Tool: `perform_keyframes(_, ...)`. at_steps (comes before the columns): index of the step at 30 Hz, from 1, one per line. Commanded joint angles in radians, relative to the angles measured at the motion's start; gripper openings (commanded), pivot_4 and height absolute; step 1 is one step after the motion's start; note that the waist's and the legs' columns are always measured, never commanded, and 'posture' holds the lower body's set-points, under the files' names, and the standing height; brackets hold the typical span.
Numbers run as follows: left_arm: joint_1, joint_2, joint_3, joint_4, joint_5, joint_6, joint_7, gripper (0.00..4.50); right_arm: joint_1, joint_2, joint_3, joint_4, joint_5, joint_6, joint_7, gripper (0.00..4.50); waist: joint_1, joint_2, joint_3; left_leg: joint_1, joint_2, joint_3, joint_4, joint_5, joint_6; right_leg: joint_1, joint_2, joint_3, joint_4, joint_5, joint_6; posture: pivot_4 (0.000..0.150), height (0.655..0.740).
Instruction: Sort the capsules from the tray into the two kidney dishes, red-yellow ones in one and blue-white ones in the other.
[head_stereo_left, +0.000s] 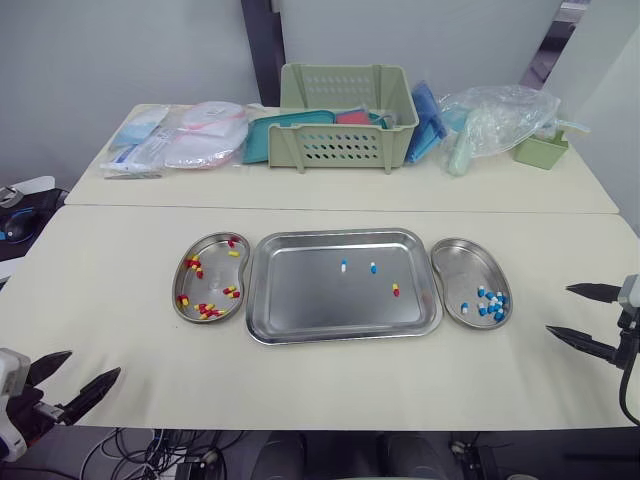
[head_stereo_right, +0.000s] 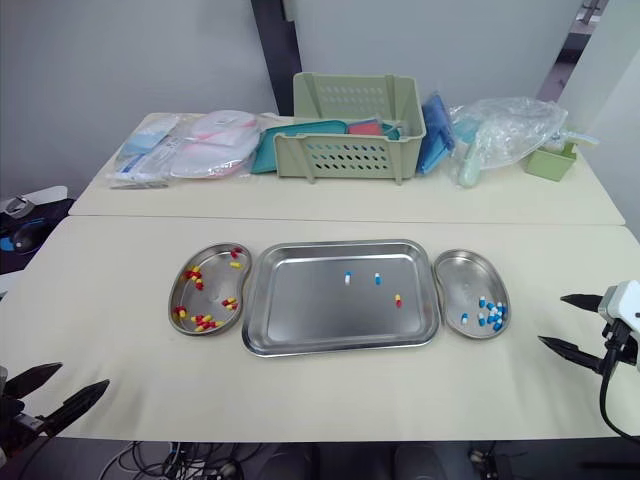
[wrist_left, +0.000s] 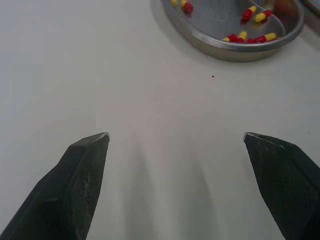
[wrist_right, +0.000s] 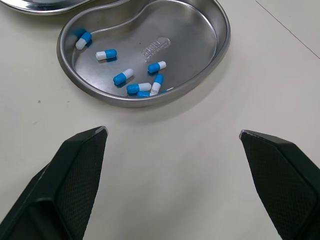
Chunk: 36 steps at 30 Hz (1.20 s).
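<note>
A steel tray (head_stereo_left: 300, 310) lies mid-table holding two blue-white capsules (head_stereo_left: 343, 266) (head_stereo_left: 373, 268) and one red-yellow capsule (head_stereo_left: 395, 290). The left kidney dish (head_stereo_left: 190, 300) holds several red-yellow capsules (wrist_left: 250, 37). The right kidney dish (head_stereo_left: 455, 265) holds several blue-white capsules (wrist_right: 135, 80). My left gripper (head_stereo_left: 75, 380) hovers open over the table's near left edge, away from the dish. My right gripper (head_stereo_left: 580, 315) stands open at the right edge, just right of the blue-white dish, holding nothing.
On the far table stand a green slotted basket (head_stereo_left: 345, 120), packaged supplies (head_stereo_left: 175, 140) at the left, clear plastic bags (head_stereo_left: 495, 120) and a small green cup (head_stereo_left: 541, 148) at the right. A seam (head_stereo_left: 120, 207) joins the two tables.
</note>
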Motion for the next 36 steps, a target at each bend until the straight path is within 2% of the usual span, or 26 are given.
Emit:
perform_keyframes(1,0.006,-0.048,-0.053,-0.109,-0.061,-0.071,-0.065,4.46,0.008,-0.017,-0.050,0.018,-0.009,-0.033,0.004,4.50,0.000,0.000,0.000,0.000,0.000,0.000,0.000,0.000,0.000,0.000,0.000,0.000,0.000,0.000,0.000,0.150,0.7400)
perform_keyframes(4,0.019,-0.076,-0.139,-0.208,-0.118,-0.067,-0.125,4.46,0.035,-0.019,-0.068,0.029,-0.013,-0.035,0.014,4.50,0.003,0.000,0.000,0.000,0.000,0.001,0.000,0.000,0.000,0.000,-0.001,0.001,0.000,0.000,0.000,0.150,0.7400)
perform_keyframes(10,-0.025,-0.125,-0.270,-0.261,-0.110,-0.128,-0.115,4.46,0.076,-0.017,-0.094,0.046,-0.022,-0.050,0.016,4.50,0.001,0.002,-0.001,0.000,0.000,0.002,0.000,0.000,0.000,0.001,0.000,0.001,0.000,0.000,0.000,0.150,0.7400)
perform_keyframes(18,-0.097,-0.203,-0.391,-0.226,-0.070,-0.264,-0.105,4.46,0.103,-0.009,-0.110,0.022,-0.015,-0.043,0.007,4.50,0.001,0.002,0.000,0.000,0.000,0.002,0.000,0.000,0.000,0.001,0.000,0.002,0.000,0.000,0.000,0.150,0.7400)
perform_keyframes(28,-0.132,-0.230,-0.508,-0.139,-0.026,-0.363,-0.115,4.46,0.111,-0.014,-0.130,-0.011,-0.004,-0.019,0.007,4.50,0.001,0.002,0.000,0.000,0.000,0.002,0.000,0.000,0.000,0.001,0.000,0.001,0.000,0.000,0.000,0.150,0.7400)
perform_keyframes(36,-0.148,-0.249,-0.556,-0.082,0.003,-0.442,-0.105,4.46,0.061,-0.015,-0.125,-0.160,0.050,0.072,0.004,4.50,0.001,0.003,-0.001,0.001,0.000,0.002,0.000,0.000,0.000,0.001,0.000,0.001,0.000,0.000,0.000,0.150,0.7400)
